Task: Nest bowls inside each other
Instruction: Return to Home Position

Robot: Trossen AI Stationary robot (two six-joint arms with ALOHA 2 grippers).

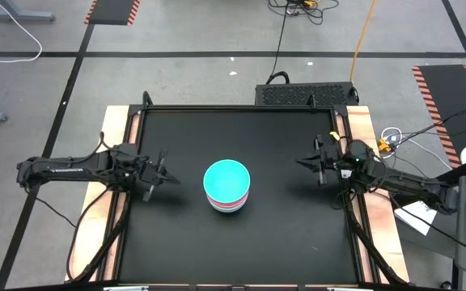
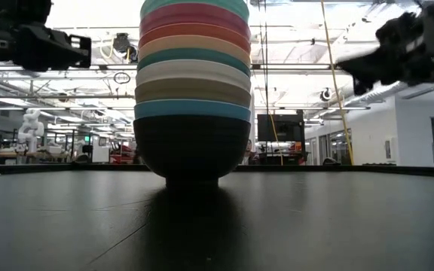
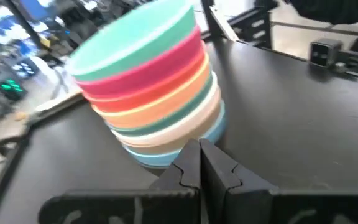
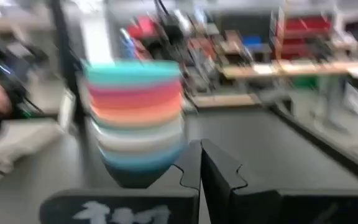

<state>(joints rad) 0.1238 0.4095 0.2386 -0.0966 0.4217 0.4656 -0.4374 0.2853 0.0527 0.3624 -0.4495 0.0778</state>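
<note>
The bowls are nested in one stack [image 1: 227,185] at the middle of the black table. In the low view the stack [image 2: 193,90] rests on its black bottom bowl [image 2: 191,147]; blue, olive-grey, white, dark green, peach-orange and red-pink rims rise above it, with turquoise on top [image 1: 226,179]. My left gripper [image 1: 175,179] hovers left of the stack, shut, pointing at it [image 3: 199,147]. My right gripper [image 1: 299,162] hovers right of the stack, also shut [image 4: 199,147]. Neither touches a bowl.
The table has a raised black frame [image 1: 241,108] along its far side and wooden strips [image 1: 112,129] at left and right. Bare table top [image 1: 290,234] lies all round the stack. A black box [image 1: 306,94] sits behind the far edge.
</note>
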